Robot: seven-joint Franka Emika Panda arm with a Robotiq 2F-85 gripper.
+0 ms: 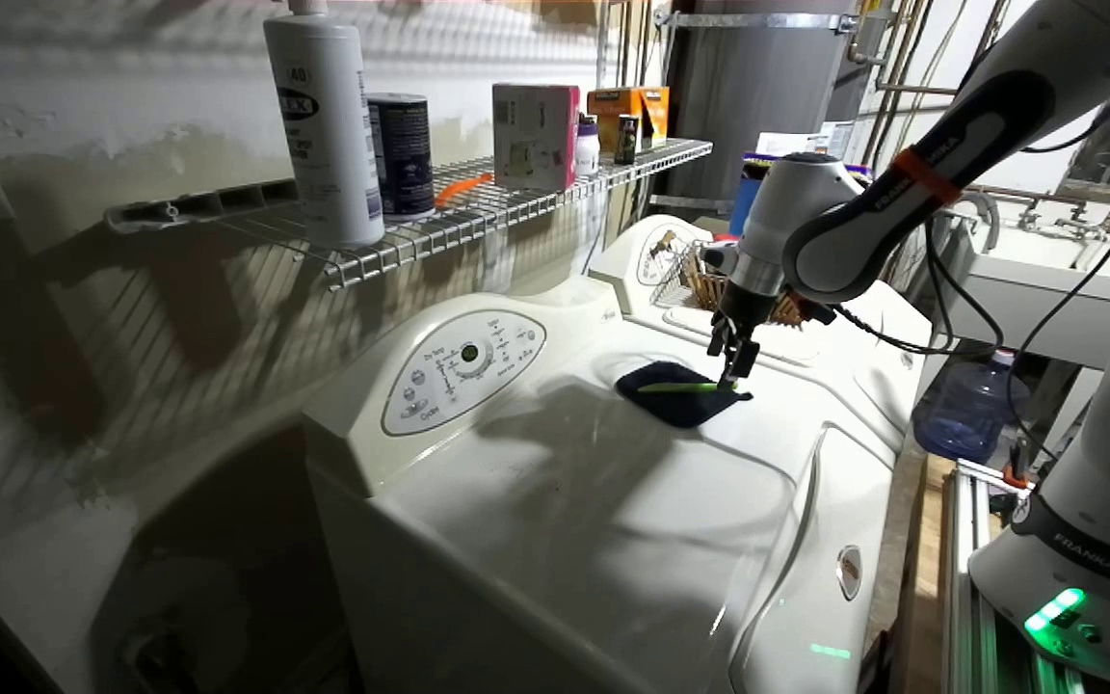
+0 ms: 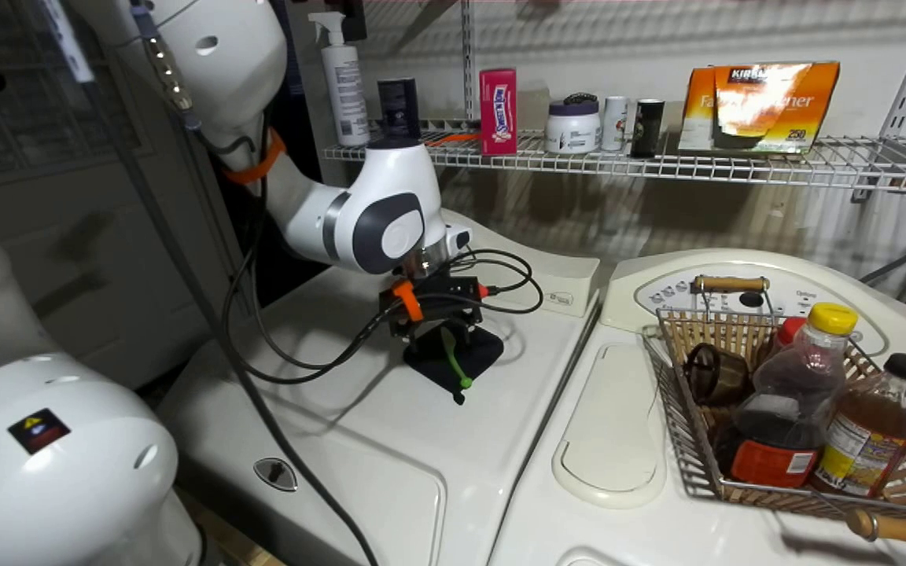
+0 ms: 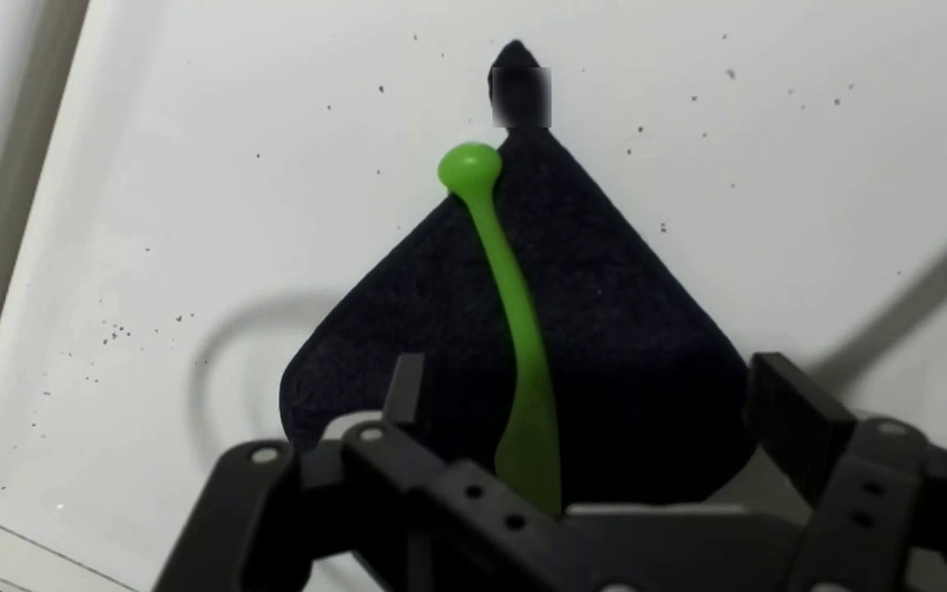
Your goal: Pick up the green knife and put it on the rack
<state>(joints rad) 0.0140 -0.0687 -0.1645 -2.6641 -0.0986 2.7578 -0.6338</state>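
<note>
The green knife (image 3: 523,321) lies on a dark square cloth (image 3: 630,296) on the white machine top. Its round-ended handle points toward the top of the wrist view. The knife shows in both exterior views (image 1: 675,387) (image 2: 451,354). My gripper (image 3: 584,395) is open above the cloth, with the knife between the fingers and nearer the left one. Both fingers look apart from it. The blade's end is hidden behind the gripper body. The silver wire rack (image 1: 516,210) is fixed to the wall above the machines; it also shows in an exterior view (image 2: 673,165).
Bottles and boxes stand on the rack, including a white spray bottle (image 2: 345,94), a pink box (image 2: 498,110) and an orange box (image 2: 823,102). A basket (image 2: 693,428) with bottles sits on the neighbouring machine. Loose cables (image 2: 296,381) hang by the arm. A control panel (image 1: 463,371) rises behind.
</note>
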